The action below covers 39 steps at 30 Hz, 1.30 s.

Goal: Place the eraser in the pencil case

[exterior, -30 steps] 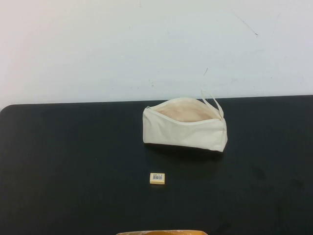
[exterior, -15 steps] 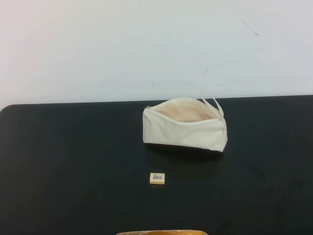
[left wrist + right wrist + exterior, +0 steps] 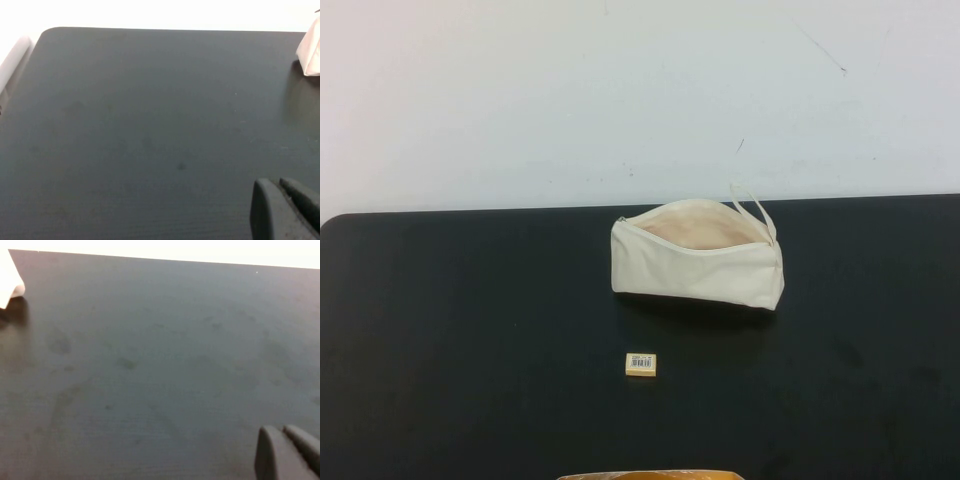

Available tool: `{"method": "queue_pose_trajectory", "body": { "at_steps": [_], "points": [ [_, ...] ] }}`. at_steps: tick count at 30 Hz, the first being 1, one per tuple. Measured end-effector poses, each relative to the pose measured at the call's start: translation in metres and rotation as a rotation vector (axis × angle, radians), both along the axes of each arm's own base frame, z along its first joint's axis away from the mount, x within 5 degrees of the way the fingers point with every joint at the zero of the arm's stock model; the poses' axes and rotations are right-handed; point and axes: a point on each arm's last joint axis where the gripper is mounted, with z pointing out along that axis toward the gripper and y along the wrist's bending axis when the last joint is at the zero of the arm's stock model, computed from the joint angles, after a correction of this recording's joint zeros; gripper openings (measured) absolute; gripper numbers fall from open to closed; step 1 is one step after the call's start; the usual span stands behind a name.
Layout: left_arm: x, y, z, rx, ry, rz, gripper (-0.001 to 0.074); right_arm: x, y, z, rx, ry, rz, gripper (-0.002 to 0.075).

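Note:
The eraser (image 3: pixel 641 364), a tiny tan block with a white barcode label, lies flat on the black table (image 3: pixel 470 330), in front of the pencil case. The pencil case (image 3: pixel 698 256) is a cream-white pouch lying with its zip open, beige lining showing and its loop strap at the right end. A corner of it shows in the left wrist view (image 3: pixel 310 52) and in the right wrist view (image 3: pixel 9 282). My left gripper (image 3: pixel 277 183) is shut and empty, over bare table left of the pouch. My right gripper (image 3: pixel 281 430) is shut and empty, right of the pouch. Neither arm shows in the high view.
A white wall (image 3: pixel 640 90) rises behind the table's far edge. An orange-tan object (image 3: pixel 650 475) peeks in at the near edge. A white strip (image 3: pixel 12 60) lies past the table's left corner.

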Motion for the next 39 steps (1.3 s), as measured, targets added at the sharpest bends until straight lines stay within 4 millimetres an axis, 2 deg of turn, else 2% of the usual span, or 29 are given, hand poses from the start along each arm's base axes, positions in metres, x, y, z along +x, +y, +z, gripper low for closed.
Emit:
{"method": "queue_pose_trajectory", "body": {
  "at_steps": [32, 36, 39],
  "points": [
    [0.000, 0.000, 0.000, 0.032, -0.006, -0.006, -0.0001, 0.000, 0.000, 0.000, 0.000, 0.000, 0.000, -0.0001],
    [0.002, 0.001, 0.005, 0.027, -0.074, -0.001, -0.0001, 0.000, 0.000, 0.000, 0.000, 0.000, 0.000, -0.0001],
    [0.004, 0.001, 0.020, 0.014, -0.239, 0.012, -0.0001, 0.000, 0.000, 0.000, 0.000, 0.000, 0.000, -0.0001]
  ]
}}
